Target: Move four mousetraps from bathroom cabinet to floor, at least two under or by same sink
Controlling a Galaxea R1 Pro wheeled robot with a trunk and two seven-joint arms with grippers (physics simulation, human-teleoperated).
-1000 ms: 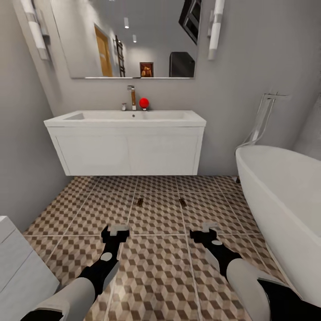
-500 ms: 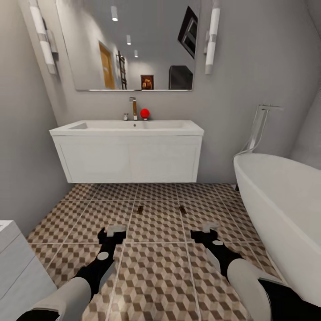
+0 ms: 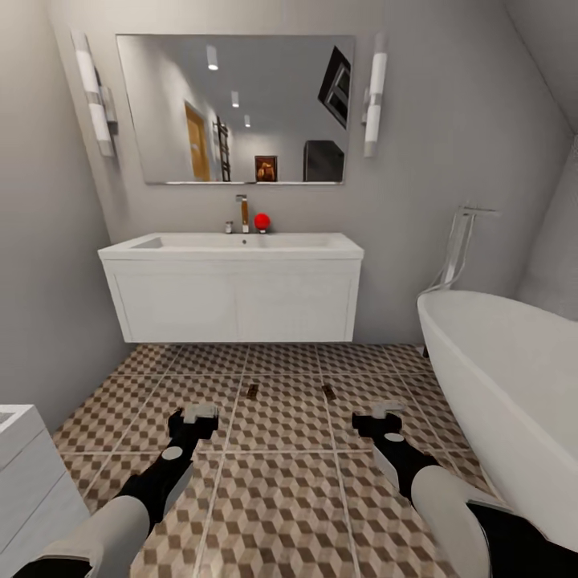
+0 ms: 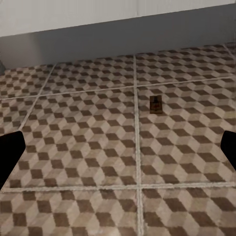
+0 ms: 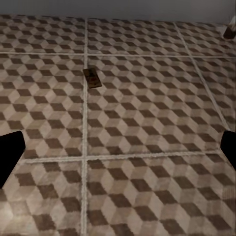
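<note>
Two mousetraps lie flat on the bathroom floor (image 3: 281, 482) in front of the sink (image 3: 233, 245): one mousetrap (image 3: 253, 392) on the left, another mousetrap (image 3: 327, 392) on the right. The left wrist view looks along the tiles at the left mousetrap (image 4: 156, 103); the right wrist view has the other mousetrap (image 5: 92, 77) ahead. My left gripper (image 3: 195, 416) and right gripper (image 3: 384, 415) hover low over the tiles, a short way behind the traps, both open and holding nothing. The cabinet is in view.
A white oval bathtub (image 3: 514, 393) fills the right side, with a chrome floor faucet (image 3: 457, 241) behind it. A small white unit (image 3: 32, 474) stands at the near left. A mirror (image 3: 241, 108) hangs above the sink, and a red ball (image 3: 262, 221) sits by its tap.
The whole view has pulled back and tilted up, so the sink, mirror and traps look farther away. The traps lie where they were. Both grippers stay open and empty.
</note>
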